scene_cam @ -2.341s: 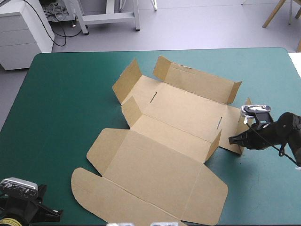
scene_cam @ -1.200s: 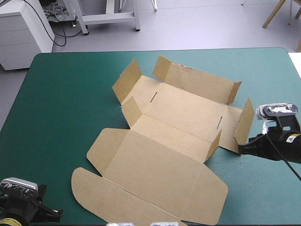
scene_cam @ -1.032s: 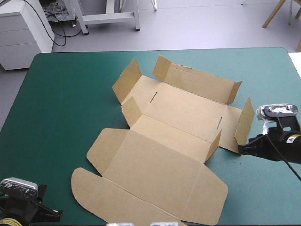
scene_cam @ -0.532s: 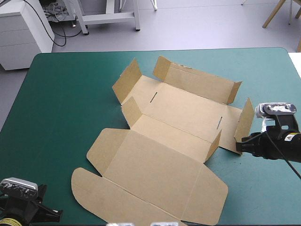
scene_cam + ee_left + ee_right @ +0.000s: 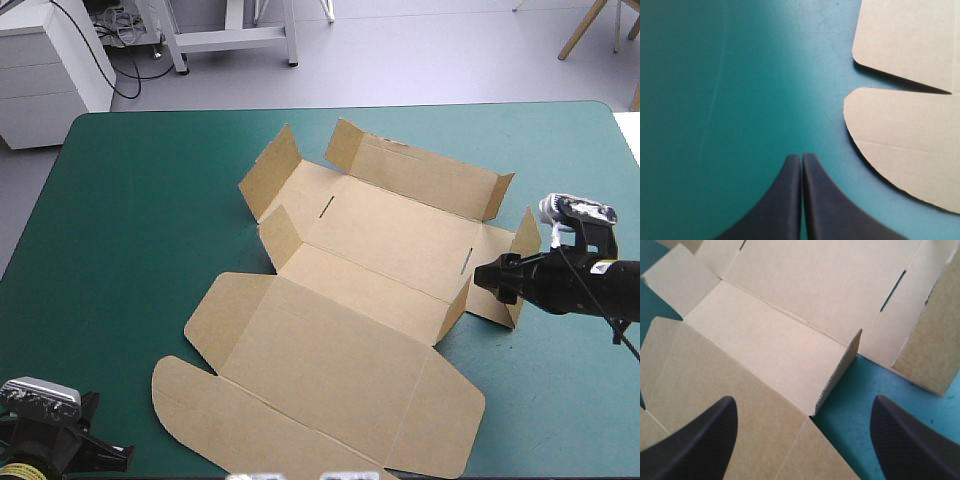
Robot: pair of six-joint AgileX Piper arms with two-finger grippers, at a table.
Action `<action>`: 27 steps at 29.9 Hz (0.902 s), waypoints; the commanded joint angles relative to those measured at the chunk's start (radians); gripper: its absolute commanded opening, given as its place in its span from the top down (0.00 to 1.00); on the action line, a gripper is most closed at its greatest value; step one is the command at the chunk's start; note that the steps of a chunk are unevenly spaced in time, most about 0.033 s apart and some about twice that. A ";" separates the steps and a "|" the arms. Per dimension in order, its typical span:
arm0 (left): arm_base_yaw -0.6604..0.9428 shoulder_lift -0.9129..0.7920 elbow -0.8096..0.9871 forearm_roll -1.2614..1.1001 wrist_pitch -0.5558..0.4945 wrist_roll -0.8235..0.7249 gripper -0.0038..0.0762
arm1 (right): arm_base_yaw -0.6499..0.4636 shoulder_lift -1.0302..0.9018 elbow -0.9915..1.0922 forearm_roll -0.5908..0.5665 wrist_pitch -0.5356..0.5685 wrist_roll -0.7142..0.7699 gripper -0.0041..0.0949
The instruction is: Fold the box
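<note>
The brown box [image 5: 370, 270] lies open in the middle of the table, its back wall [image 5: 420, 175] and left end wall [image 5: 270, 170] part raised and its lid [image 5: 330, 380] flat toward the front. My right gripper [image 5: 488, 276] hovers at the box's right end, beside the raised end flap [image 5: 525, 240]. In the right wrist view this gripper [image 5: 804, 400] is open, with a small upright corner flap [image 5: 840, 370] just ahead between its fingers. My left gripper [image 5: 801, 156] is shut over bare cover at the front left corner, beside the lid's rounded flap [image 5: 905, 145].
The teal-green cover [image 5: 130, 220] stretches wide on the box's left and along the far edge. A narrower strip [image 5: 560, 380] lies between the box and the table's right edge. A slot [image 5: 892, 290] is cut near the box's right fold.
My right gripper has opened and risen beside the end flap at the box's right end. The end flap still stands raised. The left arm has not moved.
</note>
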 commanded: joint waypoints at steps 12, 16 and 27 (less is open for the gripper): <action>0.001 0.017 -0.019 0.003 -0.056 -0.011 0.96 | 0.001 0.328 -0.029 0.075 -0.003 -0.041 0.39; 0.001 0.017 -0.019 0.003 -0.056 -0.011 0.96 | 0.003 0.380 -0.029 0.079 0.019 -0.040 0.39; 0.001 0.017 -0.019 0.003 -0.056 -0.011 0.96 | 0.191 0.416 -0.029 -0.053 -0.108 0.164 0.39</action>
